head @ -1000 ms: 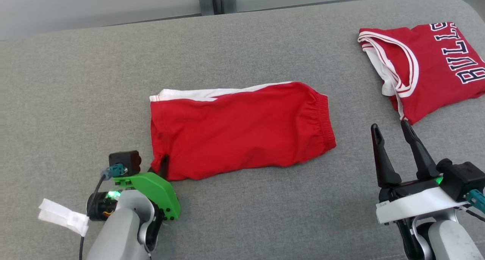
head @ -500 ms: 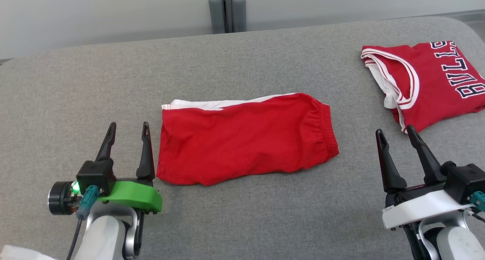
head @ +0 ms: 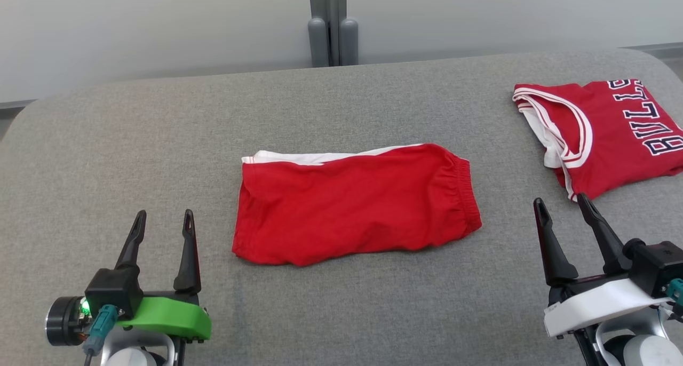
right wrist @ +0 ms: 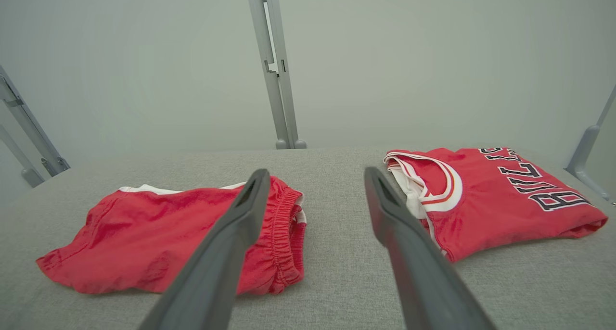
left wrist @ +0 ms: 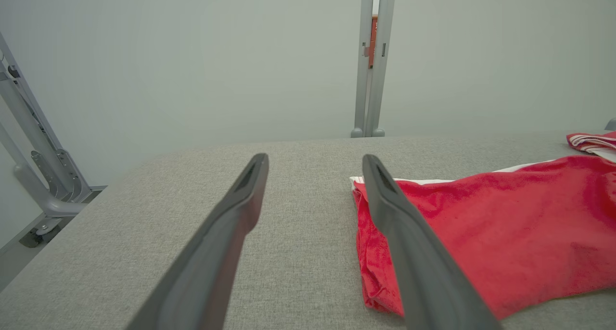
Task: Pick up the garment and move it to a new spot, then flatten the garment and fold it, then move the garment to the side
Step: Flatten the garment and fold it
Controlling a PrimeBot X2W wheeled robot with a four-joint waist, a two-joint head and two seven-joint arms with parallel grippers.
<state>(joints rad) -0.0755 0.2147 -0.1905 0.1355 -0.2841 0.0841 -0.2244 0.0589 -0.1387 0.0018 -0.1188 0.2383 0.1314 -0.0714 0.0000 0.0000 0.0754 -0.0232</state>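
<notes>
Nearest, at 7 o'clock, the left gripper [head: 164, 216] has its two dark fingers apart and holds nothing. At 4 o'clock the right gripper [head: 561, 200] is spread apart too, with nothing in it. It is hard to tell if they touch the gray tabletop [head: 160, 131]. A bit farther, in the middle, the red shorts [head: 357, 203] lie flat, with a white stripe on the far edge and the stretchy waist toward 3 o'clock. Farther, at 2 o'clock, a folded red jersey [head: 608, 136] lies apart from the shorts. At 12 o'clock, a gray post [head: 332, 30] stands behind the tabletop.
</notes>
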